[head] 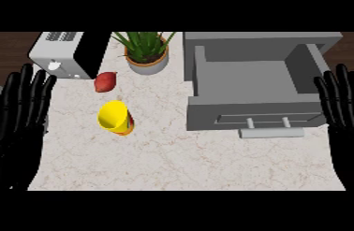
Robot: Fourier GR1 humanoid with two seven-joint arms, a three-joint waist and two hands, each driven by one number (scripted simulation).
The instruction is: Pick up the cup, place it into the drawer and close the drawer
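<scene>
On the left half of the bench (pixel 173 164), about midway between its near and far edges, stands the yellow cup (pixel 114 117), its open mouth tipped towards the view and a band of red and orange on its lower side. Just beyond it lies a reddish root vegetable (pixel 105 82), apart from the cup. At the far left corner sits a toaster (pixel 66 54), and beside that, along the far edge, a potted plant (pixel 146 52) in a grey pot. The far right part of the bench carries a grey drawer (pixel 256 114), pulled open, with a pale bar handle (pixel 271 132) on its front.

The left hand (pixel 21 127) rests at the bench's left edge, fingers straight, pointing up and slightly spread, holding nothing. The right hand (pixel 339 113) rests at the right edge beside the drawer, fingers straight and close together, also holding nothing. Both hands are well apart from the cup.
</scene>
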